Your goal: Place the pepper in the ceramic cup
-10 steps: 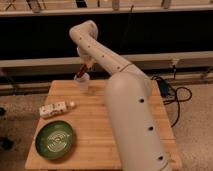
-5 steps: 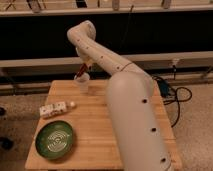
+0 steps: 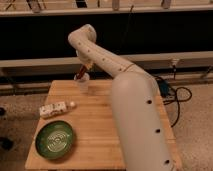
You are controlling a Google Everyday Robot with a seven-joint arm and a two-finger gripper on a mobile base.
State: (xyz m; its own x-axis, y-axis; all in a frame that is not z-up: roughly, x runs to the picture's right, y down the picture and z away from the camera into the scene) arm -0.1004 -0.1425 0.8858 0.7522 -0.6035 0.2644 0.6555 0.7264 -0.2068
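Observation:
A small pale ceramic cup stands on the far left part of the wooden table. My gripper hangs right over the cup's mouth, at the end of the white arm that reaches in from the right. A dark red pepper shows at the gripper's tip, at the cup's rim. Whether it rests inside the cup or is held just above it cannot be told.
A white bottle lies on its side at the table's left. A green plate sits at the front left corner. My large white arm body covers the table's right side. Cables lie on the floor to the right.
The arm has barely shifted. The gripper stays over the cup with the pepper at its rim.

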